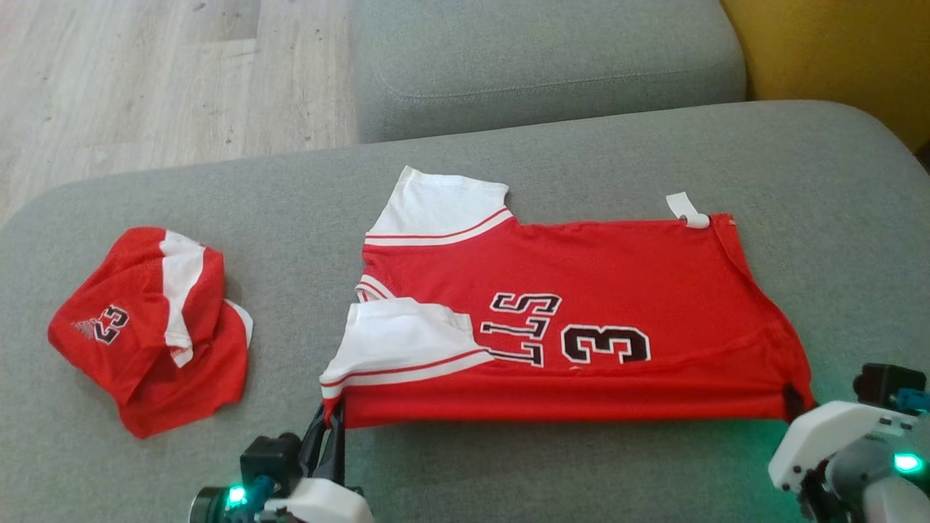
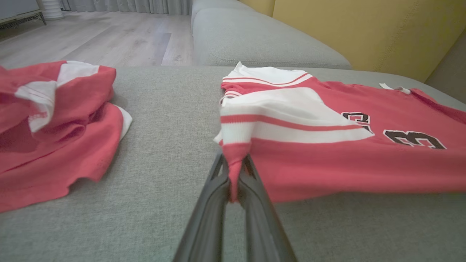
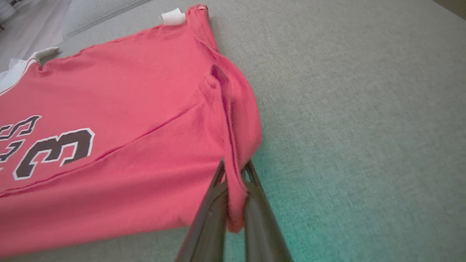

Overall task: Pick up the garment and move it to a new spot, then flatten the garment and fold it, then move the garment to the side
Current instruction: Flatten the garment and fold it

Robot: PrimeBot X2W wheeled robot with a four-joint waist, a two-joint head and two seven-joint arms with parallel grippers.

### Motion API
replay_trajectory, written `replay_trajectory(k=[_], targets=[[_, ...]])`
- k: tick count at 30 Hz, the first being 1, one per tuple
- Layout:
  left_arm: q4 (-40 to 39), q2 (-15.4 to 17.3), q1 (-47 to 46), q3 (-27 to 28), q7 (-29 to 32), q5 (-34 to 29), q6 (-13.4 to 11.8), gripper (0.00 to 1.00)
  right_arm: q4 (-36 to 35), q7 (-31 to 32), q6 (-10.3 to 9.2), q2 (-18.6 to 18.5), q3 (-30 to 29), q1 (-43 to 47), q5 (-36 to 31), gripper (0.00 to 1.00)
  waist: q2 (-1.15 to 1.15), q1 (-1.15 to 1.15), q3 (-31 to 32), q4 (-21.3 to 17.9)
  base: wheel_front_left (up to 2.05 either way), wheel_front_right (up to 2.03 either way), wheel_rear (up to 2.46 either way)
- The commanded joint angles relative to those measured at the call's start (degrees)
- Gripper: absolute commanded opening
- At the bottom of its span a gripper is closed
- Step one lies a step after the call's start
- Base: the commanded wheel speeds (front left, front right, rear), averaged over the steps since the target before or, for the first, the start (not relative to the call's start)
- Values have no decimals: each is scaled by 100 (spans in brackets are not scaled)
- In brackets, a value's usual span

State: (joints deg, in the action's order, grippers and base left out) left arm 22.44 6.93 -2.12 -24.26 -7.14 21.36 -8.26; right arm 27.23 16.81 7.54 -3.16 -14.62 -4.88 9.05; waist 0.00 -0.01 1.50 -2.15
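My left jaws are pressed together on the near left corner of the jersey (image 1: 617,269) (image 2: 346,163) (image 3: 127,91), pinching a tuck of red cloth just below the white sleeve (image 1: 396,341) (image 2: 276,109). Their dark fingers (image 1: 333,444) (image 2: 207,218) have the fabric bunched between them. My right jaws are likewise closed on the near right corner, and a fold of the red hem hangs between their fingers (image 1: 793,401) (image 3: 209,222).

The jersey lies spread across the middle of the grey sofa seat (image 1: 508,472) (image 2: 164,153) (image 3: 364,109), with its sleeves to the left and its hem to the right. Its near edge runs straight from one pinch to the other, with a shadow beneath it. The black number 3 (image 1: 604,344) (image 2: 413,139) (image 3: 54,149) faces up beside part of a black word. The far white sleeve (image 1: 439,203) (image 2: 265,74) lies flat at the far left. A small white tag (image 1: 686,209) (image 2: 395,88) (image 3: 173,17) sticks out at the far right corner.

Well apart to the left, a second red and white garment (image 1: 152,327) (image 2: 54,127) sits crumpled on the same seat. Beyond the seat are another grey cushion (image 1: 545,65) (image 2: 255,36), a yellow backrest (image 1: 835,43) (image 2: 364,32) to the far right, and a pale wood floor (image 1: 145,73) (image 2: 109,36) to the far left.
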Motion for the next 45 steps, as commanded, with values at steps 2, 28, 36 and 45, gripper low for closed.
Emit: replay_trajectory(k=[2,28,36,45], targets=[[-245,94,-223,147,5,42,-63,23,-523,20,-5,-69,125,-98,19,100,0,1,-22,-18,0,0,0],[-224,1730,-4621,314,1785,210,1465,100,-1934,-893,-5,-29,782,-2540,93,100,0,1,-2248,-885,0,0,0],[826,2226,-5887,-799,2905,1032,1571,100,-1628,-1073,-5,-106,1160,-3180,154,100,0,1,-2782,-1240,0,0,0],[1521,2605,-6526,-1735,3283,1880,1573,100,-1429,-1250,-5,-85,1428,-3490,255,100,0,1,-3131,-1591,0,0,0]])
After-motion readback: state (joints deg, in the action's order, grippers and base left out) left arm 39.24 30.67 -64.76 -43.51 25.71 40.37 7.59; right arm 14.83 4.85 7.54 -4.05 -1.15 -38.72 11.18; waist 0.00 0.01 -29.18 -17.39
